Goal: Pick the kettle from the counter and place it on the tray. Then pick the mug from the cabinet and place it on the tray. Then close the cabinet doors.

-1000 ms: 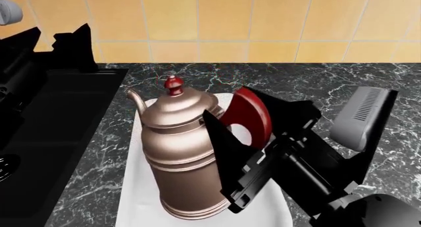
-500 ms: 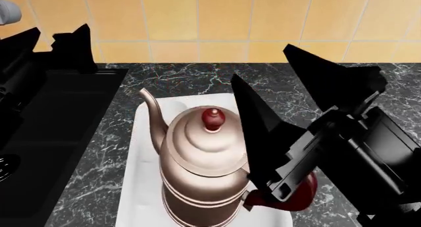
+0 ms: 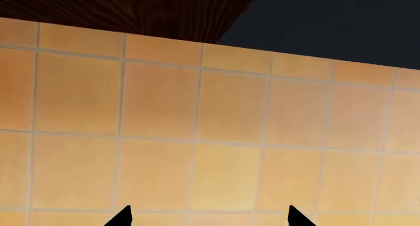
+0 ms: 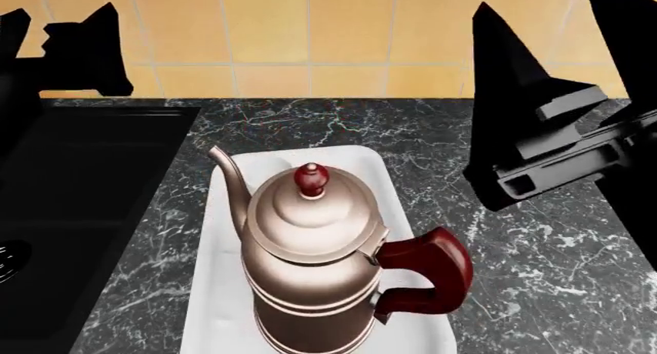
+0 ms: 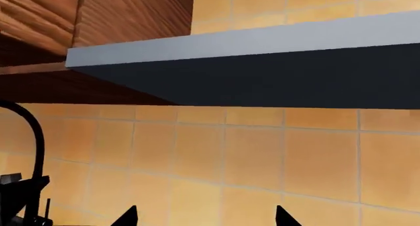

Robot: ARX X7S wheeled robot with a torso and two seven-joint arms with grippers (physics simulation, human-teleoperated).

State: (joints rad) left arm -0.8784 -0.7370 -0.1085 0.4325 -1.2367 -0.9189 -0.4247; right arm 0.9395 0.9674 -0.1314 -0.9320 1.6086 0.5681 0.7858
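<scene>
The bronze-brown kettle (image 4: pixel 308 246) stands upright on the white tray (image 4: pixel 218 300) on the black marble counter (image 4: pixel 544 269). Its spout points to the far left and its red handle (image 4: pixel 436 265) to the right. My right gripper (image 4: pixel 549 19) hangs open above and to the right of the kettle, clear of the handle. In the right wrist view that gripper (image 5: pixel 204 217) has only tiled wall between its tips. Over the sink at the far left, my left gripper (image 4: pixel 57 19) is also open, and in the left wrist view it (image 3: pixel 208 217) faces the tiled wall. The mug is out of view.
A black sink basin (image 4: pixel 92 185) lies left of the tray. The right wrist view shows a wooden cabinet (image 5: pixel 98 19), a grey range hood (image 5: pixel 262 44) and a black faucet (image 5: pixel 29 132) against the tiles. A wooden cabinet underside (image 3: pixel 131 10) shows in the left wrist view.
My right gripper let go of the red handle and rose up to the right. The kettle went from tilted to upright on the tray. The left gripper lifted slightly.
</scene>
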